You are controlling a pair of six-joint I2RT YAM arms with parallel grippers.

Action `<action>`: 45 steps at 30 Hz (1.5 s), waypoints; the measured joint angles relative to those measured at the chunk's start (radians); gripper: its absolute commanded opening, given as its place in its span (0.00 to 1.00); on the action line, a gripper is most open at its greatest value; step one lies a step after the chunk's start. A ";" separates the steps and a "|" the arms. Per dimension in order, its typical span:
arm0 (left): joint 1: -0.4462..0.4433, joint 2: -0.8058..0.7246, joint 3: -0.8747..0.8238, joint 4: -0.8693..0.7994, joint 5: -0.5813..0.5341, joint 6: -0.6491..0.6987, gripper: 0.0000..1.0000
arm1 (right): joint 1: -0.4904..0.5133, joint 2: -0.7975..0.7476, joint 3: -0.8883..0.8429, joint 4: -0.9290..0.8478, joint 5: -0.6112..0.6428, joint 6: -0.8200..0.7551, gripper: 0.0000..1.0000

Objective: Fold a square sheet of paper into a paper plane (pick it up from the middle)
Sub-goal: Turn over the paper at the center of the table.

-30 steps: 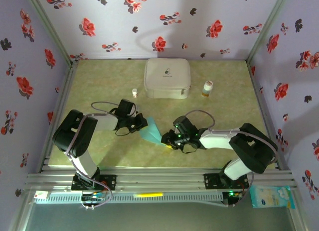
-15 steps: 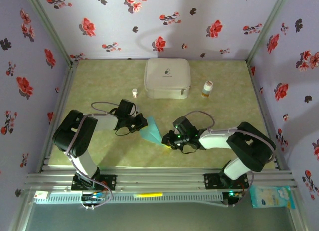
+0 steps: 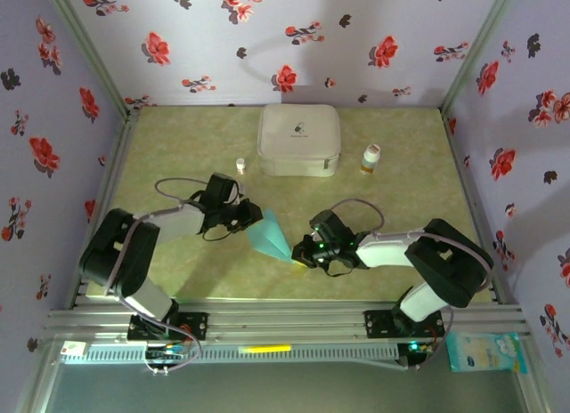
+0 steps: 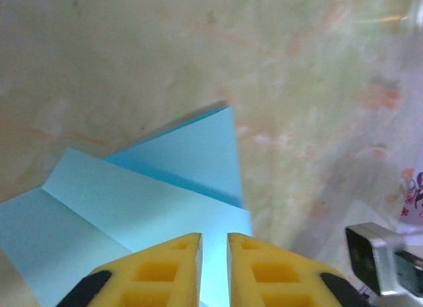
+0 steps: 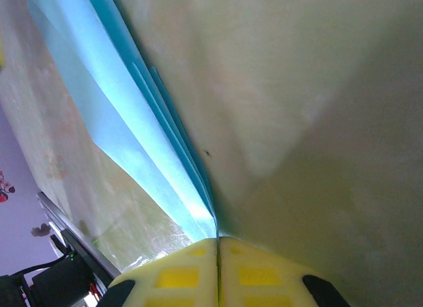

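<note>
The square sheet of paper point(image 3: 270, 235) is light blue-teal and folded into a tapering wedge. It lies on the table between my two grippers. My left gripper point(image 3: 251, 219) is at its wide upper-left end. In the left wrist view the yellow fingertips point(image 4: 178, 244) stand a narrow gap apart, open, with the creased sheet point(image 4: 152, 194) just beyond them. My right gripper point(image 3: 300, 255) is at the narrow lower-right end. In the right wrist view its jaws point(image 5: 218, 239) are pressed together on the folded edge of the paper point(image 5: 99, 88), which runs straight into the seam.
A white rounded case point(image 3: 298, 139) sits at the back centre of the table point(image 3: 401, 208). A small white vial point(image 3: 240, 165) stands to its left and an amber bottle point(image 3: 370, 157) to its right. Floral walls close in three sides, and a metal rail point(image 3: 285, 319) runs along the front.
My right jaws have closed on the paper's narrow end. My left jaws have parted slightly, and the left arm has shifted a little up and left. The paper has barely moved.
</note>
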 measured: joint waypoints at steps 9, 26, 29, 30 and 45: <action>-0.027 -0.243 -0.015 -0.047 -0.097 0.030 0.22 | 0.000 -0.107 0.040 -0.160 0.062 -0.106 0.04; -0.027 -0.476 -0.155 -0.045 -0.241 0.064 0.25 | 0.000 -0.273 0.133 -0.426 0.322 -0.272 0.03; -0.027 -0.492 -0.159 -0.045 -0.243 0.066 0.29 | 0.000 -0.307 0.139 -0.461 0.357 -0.301 0.03; -0.027 -0.502 -0.159 -0.044 -0.243 0.068 0.30 | 0.000 -0.320 0.139 -0.473 0.372 -0.313 0.03; 0.001 -0.564 -0.195 -0.037 -0.261 0.092 0.60 | 0.011 -0.366 0.275 -0.754 0.573 -0.477 0.03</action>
